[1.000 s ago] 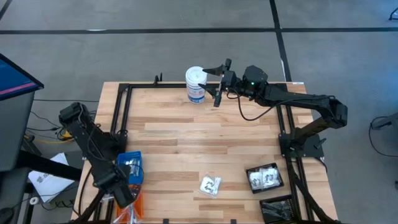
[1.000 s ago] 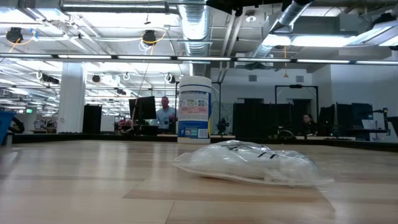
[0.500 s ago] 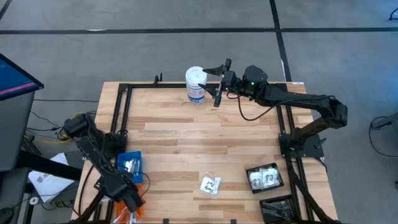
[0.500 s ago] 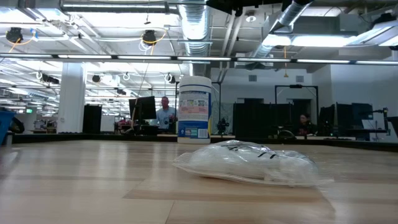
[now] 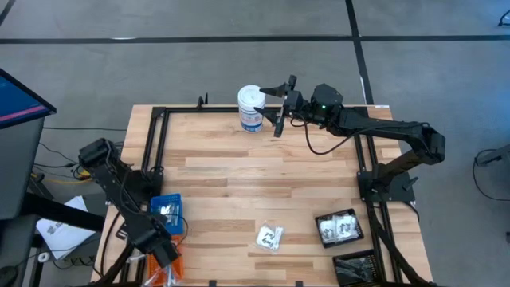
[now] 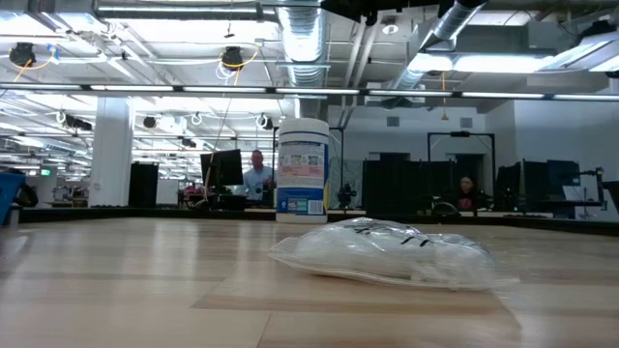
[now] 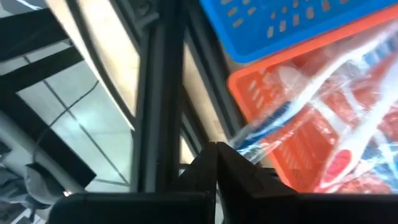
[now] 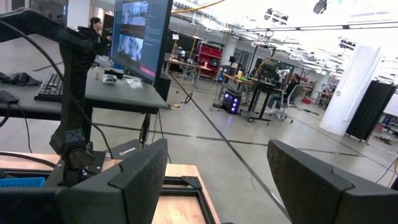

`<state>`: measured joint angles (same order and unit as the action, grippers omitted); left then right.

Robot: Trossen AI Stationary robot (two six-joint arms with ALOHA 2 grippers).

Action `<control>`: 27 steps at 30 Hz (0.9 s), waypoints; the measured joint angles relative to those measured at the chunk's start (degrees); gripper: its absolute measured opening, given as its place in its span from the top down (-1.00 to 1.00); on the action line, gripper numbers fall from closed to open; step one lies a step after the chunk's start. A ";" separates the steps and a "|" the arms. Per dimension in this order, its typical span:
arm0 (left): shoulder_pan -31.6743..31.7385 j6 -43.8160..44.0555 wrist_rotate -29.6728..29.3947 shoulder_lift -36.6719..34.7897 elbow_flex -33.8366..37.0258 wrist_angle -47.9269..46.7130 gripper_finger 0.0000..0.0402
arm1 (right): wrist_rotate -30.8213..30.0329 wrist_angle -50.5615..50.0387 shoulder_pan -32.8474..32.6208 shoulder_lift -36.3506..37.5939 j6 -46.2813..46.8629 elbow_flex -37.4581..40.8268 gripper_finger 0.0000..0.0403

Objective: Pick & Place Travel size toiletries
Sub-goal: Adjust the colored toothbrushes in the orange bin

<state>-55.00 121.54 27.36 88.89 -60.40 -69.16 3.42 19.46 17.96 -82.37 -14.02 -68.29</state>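
My left gripper [image 5: 163, 253] is at the table's near left corner, over the orange bin [image 5: 166, 273], and is shut at a clear packet [image 7: 323, 118] of white-and-blue sticks that lies in that bin [image 7: 261, 93]. The blue bin [image 5: 166, 214] beside it holds more packets. Another clear packet [image 5: 269, 237] lies flat on the table and shows in the low view [image 6: 387, 253]. My right gripper [image 5: 281, 100] is open and empty, raised at the far edge beside the white canister [image 5: 250, 108]; its fingers stand wide apart in the right wrist view [image 8: 217, 180]. My left gripper pinches the clear packet by a corner of its film [image 7: 241, 142] between its shut fingertips. The film runs to a point at the fingers. The rest of the packet lies in the orange bin. The fingers themselves hide the place of contact.
A black bin [image 5: 339, 227] with packets and a second black bin [image 5: 355, 267] stand at the near right. The dark table frame [image 7: 155, 93] runs close by my left gripper. The white canister [image 6: 303, 169] stands upright at the far edge. People sit in the room beyond.
My left gripper has gone from the border of the blue and orange bins toward the table's near edge, over the orange bin, then come back a little. My right arm has kept still.
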 joint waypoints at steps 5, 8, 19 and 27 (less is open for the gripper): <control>-0.16 -2.08 0.01 0.62 0.05 -0.03 1.00 | 0.00 -0.19 0.00 0.00 0.00 0.00 -0.34; -0.16 -4.58 -0.01 2.08 0.05 0.37 1.00 | -0.02 -0.17 0.00 0.00 -0.02 0.00 -0.34; -0.67 -13.86 6.21 6.19 0.16 0.47 1.00 | -0.02 -0.17 0.00 0.00 0.00 0.00 -0.34; -1.32 -15.22 10.11 6.51 0.18 4.14 1.00 | 0.00 -0.17 0.00 0.00 0.00 0.00 -0.34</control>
<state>-56.31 106.32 37.47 95.39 -60.23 -65.03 3.42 19.29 17.96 -82.37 -14.02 -68.29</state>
